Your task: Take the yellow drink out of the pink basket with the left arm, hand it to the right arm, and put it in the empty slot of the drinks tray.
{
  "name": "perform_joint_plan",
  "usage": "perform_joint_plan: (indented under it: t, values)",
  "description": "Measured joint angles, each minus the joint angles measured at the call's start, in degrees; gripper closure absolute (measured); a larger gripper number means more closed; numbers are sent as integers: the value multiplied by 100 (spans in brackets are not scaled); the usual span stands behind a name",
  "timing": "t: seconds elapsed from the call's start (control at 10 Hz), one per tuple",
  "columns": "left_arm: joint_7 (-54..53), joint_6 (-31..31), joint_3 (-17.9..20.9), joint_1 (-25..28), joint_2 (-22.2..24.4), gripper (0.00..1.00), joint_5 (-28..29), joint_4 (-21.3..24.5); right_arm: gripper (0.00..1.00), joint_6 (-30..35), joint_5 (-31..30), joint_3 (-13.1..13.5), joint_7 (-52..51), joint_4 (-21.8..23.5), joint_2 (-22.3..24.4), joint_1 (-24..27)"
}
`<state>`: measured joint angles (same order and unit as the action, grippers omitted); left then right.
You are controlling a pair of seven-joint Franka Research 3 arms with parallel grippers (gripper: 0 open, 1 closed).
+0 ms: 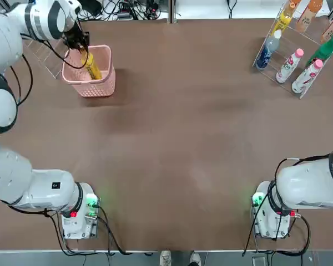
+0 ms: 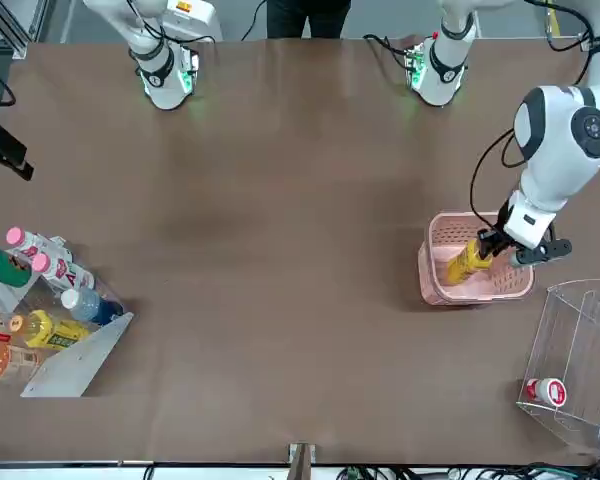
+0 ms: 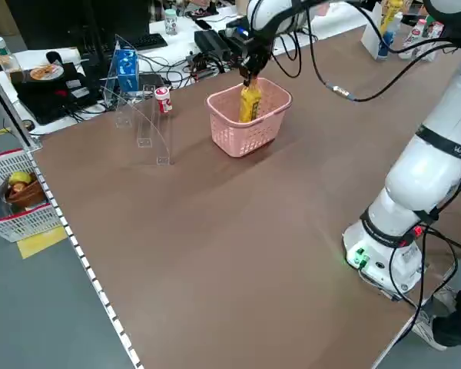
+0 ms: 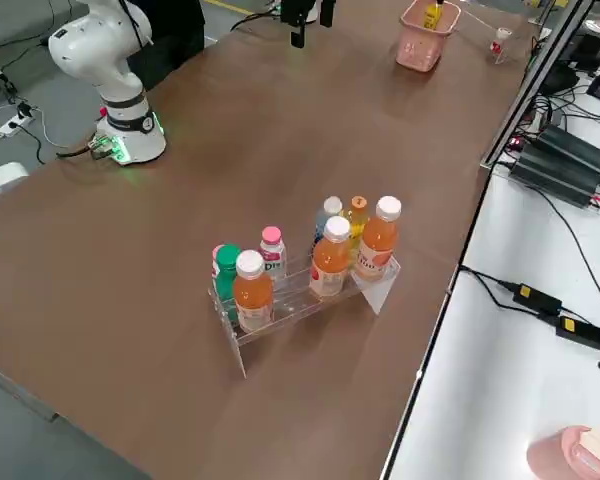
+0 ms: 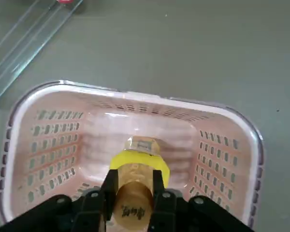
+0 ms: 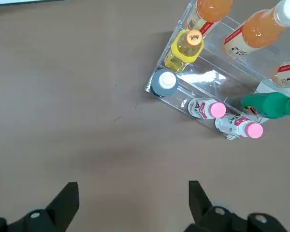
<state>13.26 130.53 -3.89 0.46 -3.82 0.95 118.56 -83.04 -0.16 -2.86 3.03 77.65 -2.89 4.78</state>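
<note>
The left gripper (image 5: 137, 182), low over the pink basket (image 3: 244, 138), has its fingers closed on the yellow drink (image 3: 250, 101) around its narrow top, and the bottle is inside the basket, tilted. That hold is high and small, so my first worry is the bottle swinging or twisting as it rises, because most of its body hangs below the fingers. If the lift goes sideways before the base is above the rim, the bottle could catch the mesh wall and drag the light basket along, or be levered out of the grip. The right gripper (image 6: 134, 183) is over the table on its own side, well apart, its fingers spread with nothing between them. At the handover it will probably need the body below the left fingers; going too high risks the two grippers knocking together, and an early release by the left would drop the drink. The drinks tray (image 2: 80, 362) looks crowded too: the empty slot (image 6: 210, 77) seems to be beside the blue bottle (image 6: 165, 82), though glare on the clear plastic makes that uncertain, and a slanted entry could hit a divider or nudge a neighbour.
</note>
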Motion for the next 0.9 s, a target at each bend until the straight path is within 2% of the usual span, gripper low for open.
perform_joint_plan:
  t: [0.9]
  values:
    - [1,-1885,-106,-19,151,67,-147,-1622,0,-14,0,1,0,0,0,0]
